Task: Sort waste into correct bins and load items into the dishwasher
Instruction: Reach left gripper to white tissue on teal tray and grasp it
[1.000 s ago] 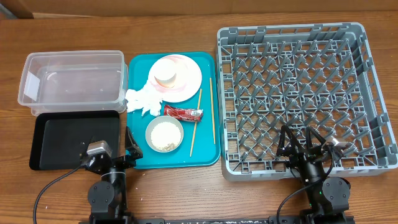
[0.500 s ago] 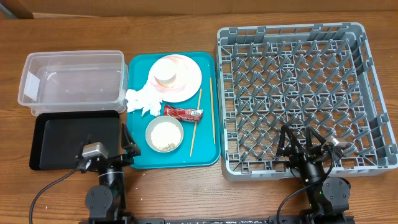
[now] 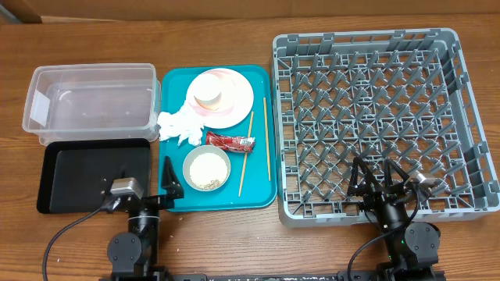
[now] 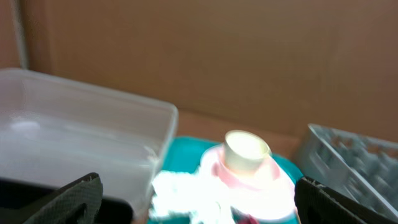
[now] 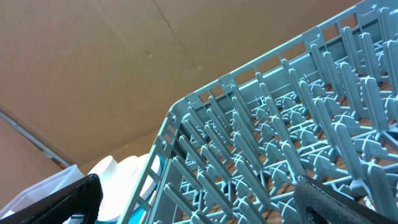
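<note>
Napkin (image 3: 178, 126) and wrapper (image 3: 231, 142) lie on the teal tray (image 3: 262, 195), apparently staged for sorting; left claw (image 4: 198, 182) and right claw (image 5: 196, 182) are spread, empty.

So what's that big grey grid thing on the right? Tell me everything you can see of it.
It is a large square dish rack of grey plastic, lying flat on the right half of the wooden table. Its floor is an open grid with rows of upright pegs, and its walls are latticed with a notched rim. No dishes show in it. Its left wall lies close beside the teal tray; whether they touch I cannot tell. The right gripper, fingers spread open, hangs over its near side.
</note>
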You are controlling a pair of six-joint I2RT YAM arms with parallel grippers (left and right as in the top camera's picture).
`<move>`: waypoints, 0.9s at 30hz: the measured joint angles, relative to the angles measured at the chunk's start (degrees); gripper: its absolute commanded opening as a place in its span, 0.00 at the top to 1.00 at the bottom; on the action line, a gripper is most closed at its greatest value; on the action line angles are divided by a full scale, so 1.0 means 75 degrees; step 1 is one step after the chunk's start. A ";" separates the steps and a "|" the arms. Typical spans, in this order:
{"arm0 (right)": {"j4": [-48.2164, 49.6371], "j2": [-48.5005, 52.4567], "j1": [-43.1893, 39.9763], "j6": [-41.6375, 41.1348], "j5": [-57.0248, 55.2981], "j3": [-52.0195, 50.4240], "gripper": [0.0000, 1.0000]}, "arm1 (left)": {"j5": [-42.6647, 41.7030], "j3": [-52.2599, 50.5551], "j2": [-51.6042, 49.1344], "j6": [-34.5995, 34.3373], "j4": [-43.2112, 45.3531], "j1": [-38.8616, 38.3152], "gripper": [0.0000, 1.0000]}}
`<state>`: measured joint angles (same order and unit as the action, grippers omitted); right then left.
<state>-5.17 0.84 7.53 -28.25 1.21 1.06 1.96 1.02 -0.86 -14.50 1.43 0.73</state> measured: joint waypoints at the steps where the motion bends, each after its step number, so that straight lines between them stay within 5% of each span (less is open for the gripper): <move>1: 0.0006 0.0000 0.0000 0.0000 0.0003 0.0000 0.00 | -0.0195 0.0090 0.0000 -0.0055 -0.0283 0.0000 0.00; 9: -0.0003 0.0000 0.0000 -0.0003 0.0006 0.0000 0.00 | -0.0589 0.2588 -0.1204 -0.0073 -0.2393 0.0000 0.00; 22: 0.0012 0.0003 0.0000 0.0000 0.0003 0.0000 0.00 | -0.1550 0.9530 -0.9072 0.0361 -0.7749 0.0000 0.00; 27: 0.0006 0.0000 0.0000 -0.0003 0.0000 0.0000 0.00 | -0.1818 1.0290 -1.0745 0.0399 -0.8268 0.0000 0.50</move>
<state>-5.13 0.84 7.53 -28.27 1.21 1.06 -11.68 78.19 -81.45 -11.51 -60.58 0.73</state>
